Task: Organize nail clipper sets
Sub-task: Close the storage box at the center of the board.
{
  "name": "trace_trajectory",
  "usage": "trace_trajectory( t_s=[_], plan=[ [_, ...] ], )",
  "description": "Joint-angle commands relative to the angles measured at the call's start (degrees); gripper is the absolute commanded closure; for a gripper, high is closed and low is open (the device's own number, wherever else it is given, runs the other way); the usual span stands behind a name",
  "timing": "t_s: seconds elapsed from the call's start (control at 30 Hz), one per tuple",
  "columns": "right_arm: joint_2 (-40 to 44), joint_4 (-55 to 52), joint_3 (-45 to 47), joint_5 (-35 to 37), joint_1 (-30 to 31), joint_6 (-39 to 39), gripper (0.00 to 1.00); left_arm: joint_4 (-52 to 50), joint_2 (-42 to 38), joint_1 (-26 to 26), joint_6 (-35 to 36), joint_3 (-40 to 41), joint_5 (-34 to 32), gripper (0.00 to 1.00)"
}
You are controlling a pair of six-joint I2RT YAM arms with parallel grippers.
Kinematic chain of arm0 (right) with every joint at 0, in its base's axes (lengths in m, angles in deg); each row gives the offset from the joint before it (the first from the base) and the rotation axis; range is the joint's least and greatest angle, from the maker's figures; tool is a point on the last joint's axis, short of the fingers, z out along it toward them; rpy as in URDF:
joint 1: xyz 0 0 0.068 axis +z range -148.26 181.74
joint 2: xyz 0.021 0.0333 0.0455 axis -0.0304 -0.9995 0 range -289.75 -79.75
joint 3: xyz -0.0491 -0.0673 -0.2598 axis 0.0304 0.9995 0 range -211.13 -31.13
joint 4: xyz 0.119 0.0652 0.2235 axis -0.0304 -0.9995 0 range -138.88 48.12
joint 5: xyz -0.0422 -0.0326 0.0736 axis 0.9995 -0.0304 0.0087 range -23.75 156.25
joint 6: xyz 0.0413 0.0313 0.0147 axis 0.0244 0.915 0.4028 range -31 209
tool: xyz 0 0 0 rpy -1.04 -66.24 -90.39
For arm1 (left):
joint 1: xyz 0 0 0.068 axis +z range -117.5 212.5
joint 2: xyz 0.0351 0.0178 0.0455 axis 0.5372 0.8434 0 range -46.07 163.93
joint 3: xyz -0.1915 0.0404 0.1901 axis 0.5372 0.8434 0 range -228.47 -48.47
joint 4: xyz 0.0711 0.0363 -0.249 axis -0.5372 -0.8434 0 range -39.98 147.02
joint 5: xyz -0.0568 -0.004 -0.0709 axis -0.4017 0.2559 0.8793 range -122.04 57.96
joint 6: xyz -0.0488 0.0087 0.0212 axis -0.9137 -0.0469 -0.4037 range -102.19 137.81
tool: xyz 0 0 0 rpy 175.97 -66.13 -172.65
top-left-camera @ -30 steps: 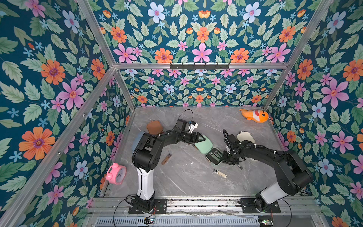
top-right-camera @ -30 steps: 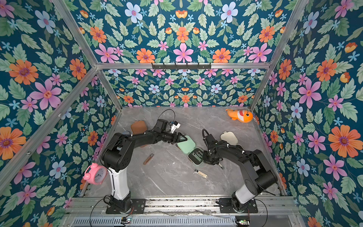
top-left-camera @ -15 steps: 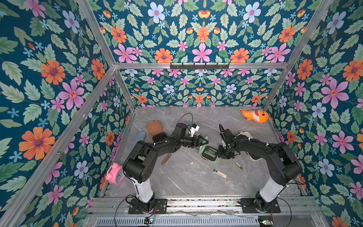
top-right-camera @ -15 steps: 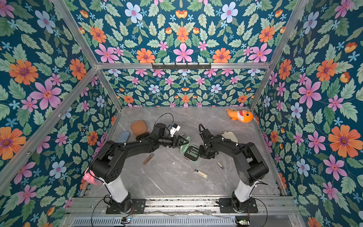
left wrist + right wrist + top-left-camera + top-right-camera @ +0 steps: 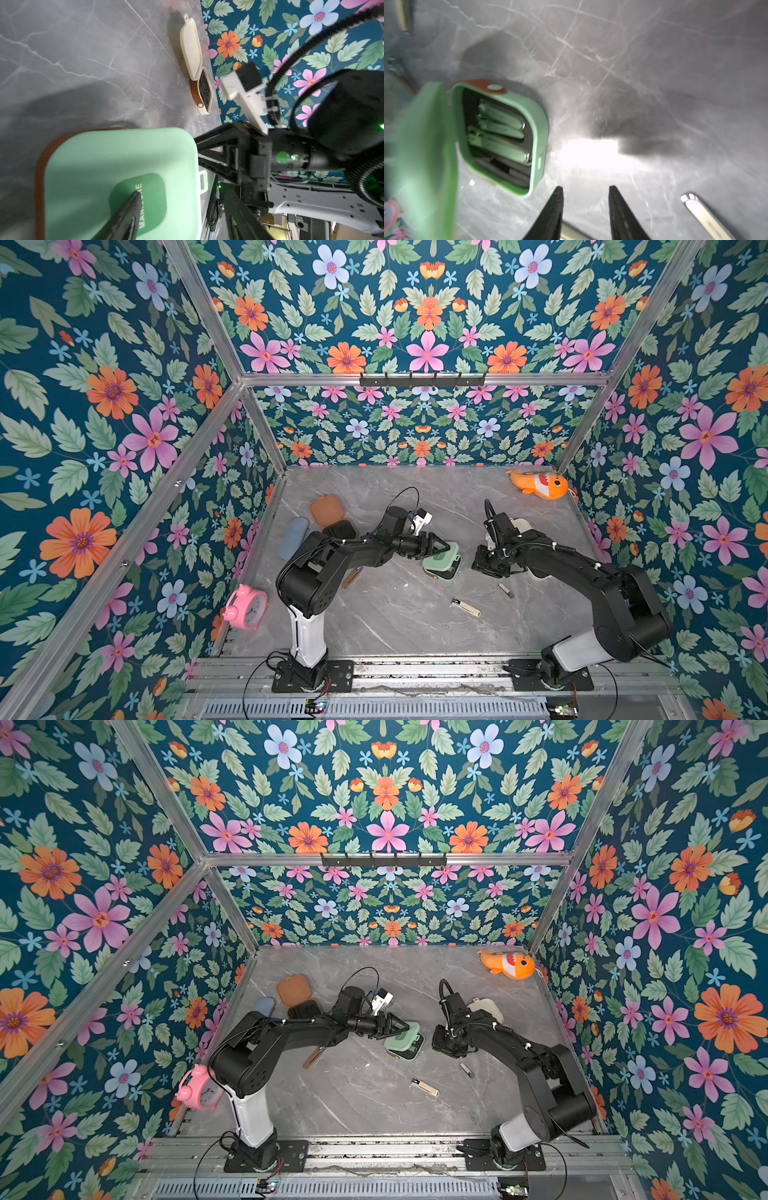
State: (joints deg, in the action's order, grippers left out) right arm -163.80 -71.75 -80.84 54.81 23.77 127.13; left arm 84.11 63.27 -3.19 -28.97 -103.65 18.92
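The mint green case [image 5: 442, 563] lies mid-table, its lid folded partway over the base in both top views. My left gripper [image 5: 444, 549] is open at it. In the left wrist view one finger [image 5: 133, 205] rests on the lid's dark green label and the other finger [image 5: 239, 209] stands off past the lid's edge. The right wrist view shows the lid ajar with green clippers [image 5: 500, 135] in the black tray. My right gripper [image 5: 584, 188] is open and empty, just right of the case [image 5: 403, 1045]. The brown case [image 5: 328, 510] lies open at back left. The cream case [image 5: 191, 47] lies open at right.
Two loose metal clippers [image 5: 465, 607] [image 5: 506, 590] lie on the table in front of the right gripper, and a brown tool [image 5: 351, 576] lies under the left arm. A pale blue oblong case [image 5: 293, 537], pink clock [image 5: 247, 608] and orange fish toy [image 5: 540, 485] stand near the walls.
The left gripper has swung the mint lid over from flat open to partway over its base. The right gripper has drawn back to the right off the case and opened wider.
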Motion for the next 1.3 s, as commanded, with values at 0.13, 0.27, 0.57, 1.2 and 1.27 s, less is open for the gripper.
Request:
trace_trajectory(
  t_s=[0.13, 0.27, 0.57, 1.2, 1.27],
  plan=[
    [7.2, 4.4, 3.8, -4.9, 0.8, 6.6, 0.60, -6.5, 2.1, -1.3, 0.8, -2.1, -8.0, 0.46],
    [6.9, 8.1, 4.1, -6.0, 3.2, 9.7, 0.58, -17.3, 3.2, -2.5, 5.2, -5.4, -12.8, 0.46],
    [0.8, 13.1, 2.9, -6.9, 5.5, 11.7, 0.59, -20.4, 4.1, -2.9, 5.4, -5.4, -15.9, 0.46],
    [-6.3, 15.2, 1.5, -7.1, 5.5, 11.3, 0.62, -19.9, 3.4, -2.9, 5.3, -5.8, -15.3, 0.46],
    [-6.9, 15.5, 1.6, -7.1, 5.5, 11.2, 0.62, -20.0, 3.0, -2.9, 5.2, -6.3, -15.0, 0.46]
  ],
)
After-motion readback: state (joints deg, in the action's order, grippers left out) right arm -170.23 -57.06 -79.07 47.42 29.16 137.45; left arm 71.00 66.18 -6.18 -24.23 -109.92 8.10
